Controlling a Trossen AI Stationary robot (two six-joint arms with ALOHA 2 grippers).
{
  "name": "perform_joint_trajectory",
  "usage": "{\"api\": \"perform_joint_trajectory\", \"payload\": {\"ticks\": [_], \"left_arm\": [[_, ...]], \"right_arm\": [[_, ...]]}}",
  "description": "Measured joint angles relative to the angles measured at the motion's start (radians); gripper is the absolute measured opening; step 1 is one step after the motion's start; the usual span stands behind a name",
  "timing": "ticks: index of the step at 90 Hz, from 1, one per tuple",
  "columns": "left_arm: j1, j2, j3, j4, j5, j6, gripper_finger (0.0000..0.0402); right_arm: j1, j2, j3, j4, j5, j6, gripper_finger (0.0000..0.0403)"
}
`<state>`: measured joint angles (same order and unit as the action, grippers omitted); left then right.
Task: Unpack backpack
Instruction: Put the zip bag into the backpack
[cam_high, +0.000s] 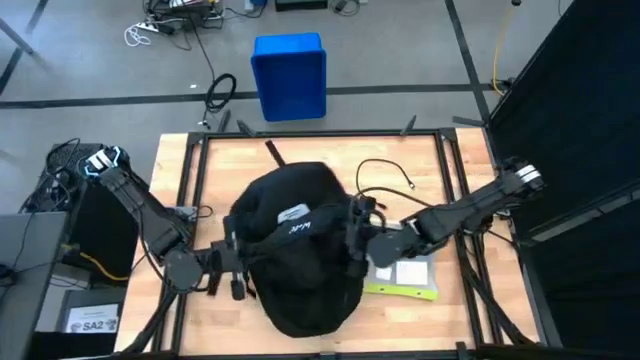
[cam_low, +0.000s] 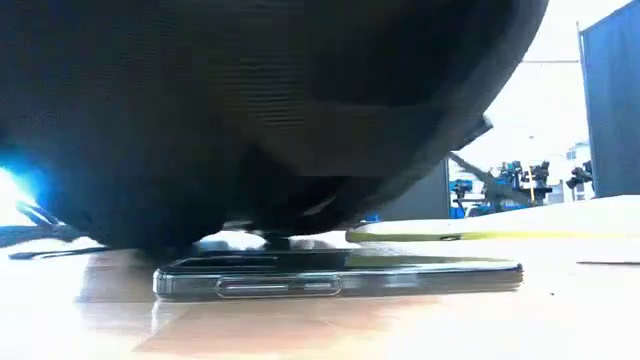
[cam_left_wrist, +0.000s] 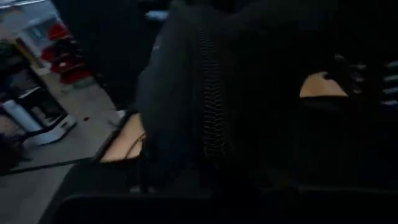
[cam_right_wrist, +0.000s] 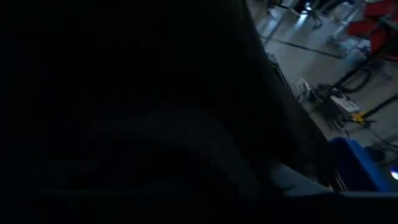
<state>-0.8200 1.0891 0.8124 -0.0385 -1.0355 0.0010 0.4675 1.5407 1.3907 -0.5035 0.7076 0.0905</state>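
The backpack (cam_high: 295, 250), black and rounded with a white label (cam_high: 292, 212), is held up over the wooden table's middle. In the low view the backpack (cam_low: 260, 110) fills the upper picture, and its underside is just above the table. My left gripper (cam_high: 232, 265) is at the backpack's left side, close against the fabric. The left wrist view shows the backpack's zipper (cam_left_wrist: 214, 124) right in front. My right gripper (cam_high: 357, 240) is at the backpack's right side. Its wrist view is almost wholly dark with black fabric (cam_right_wrist: 124, 112).
A white card (cam_high: 410, 272) and a yellow-green flat folder (cam_high: 405, 291) lie right of the backpack. A black cable (cam_high: 385, 178) lies at the far right. A dark phone (cam_low: 340, 277) lies flat under the backpack. A blue box (cam_high: 290, 75) stands beyond the table.
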Motion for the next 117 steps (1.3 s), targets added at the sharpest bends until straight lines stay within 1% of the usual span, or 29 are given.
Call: {"api": "perform_joint_trajectory", "payload": {"ticks": [11,16,25,36,43,53,59,67,74,89,98,106,117], "left_arm": [[0.001,-0.027,0.000,-0.009,-0.044,0.000,0.0000],[0.000,-0.035,0.000,-0.009,-0.056,0.005,0.0000],[0.001,-0.046,0.000,0.018,-0.091,0.031,0.0000],[-0.006,-0.062,0.000,0.028,-0.142,0.051,0.0000],[-0.013,-0.086,0.000,0.008,-0.196,0.052,0.0000],[-0.013,-0.125,0.000,-0.078,-0.212,0.010,0.0000],[-0.013,-0.153,0.000,-0.177,-0.209,-0.072,0.0000],[-0.014,-0.182,-0.005,-0.322,-0.209,-0.244,0.0000],[-0.019,-0.198,-0.039,-0.370,-0.209,-0.338,0.0000],[-0.027,-0.202,-0.111,-0.364,-0.209,-0.424,0.0000],[-0.027,-0.202,-0.154,-0.315,-0.212,-0.443,0.0000],[-0.027,-0.202,-0.175,-0.299,-0.215,-0.455,0.0000],[-0.027,-0.202,-0.188,-0.293,-0.225,-0.477,0.0000]], "right_arm": [[0.021,-0.007,0.000,-0.059,-0.003,0.062,0.0125],[0.013,0.002,0.000,-0.080,0.005,0.095,0.0141],[-0.032,0.033,0.000,-0.091,0.030,0.119,0.0161],[-0.121,0.081,0.000,-0.059,0.027,0.099,0.0167],[-0.188,0.126,0.000,0.010,-0.041,0.059,0.0165],[-0.268,0.197,0.000,0.143,-0.221,-0.027,0.0157],[-0.298,0.225,0.000,0.189,-0.291,-0.066,0.0152],[-0.311,0.228,0.000,0.192,-0.304,-0.081,0.0146],[-0.308,0.209,-0.001,0.169,-0.303,-0.082,0.0140],[-0.246,0.118,-0.001,0.100,-0.284,-0.081,0.0132],[-0.192,0.064,-0.001,0.032,-0.250,-0.050,0.0130],[-0.145,0.022,0.000,-0.035,-0.245,-0.003,0.0133],[-0.080,-0.003,0.000,-0.148,-0.243,0.076,0.0142]]}}
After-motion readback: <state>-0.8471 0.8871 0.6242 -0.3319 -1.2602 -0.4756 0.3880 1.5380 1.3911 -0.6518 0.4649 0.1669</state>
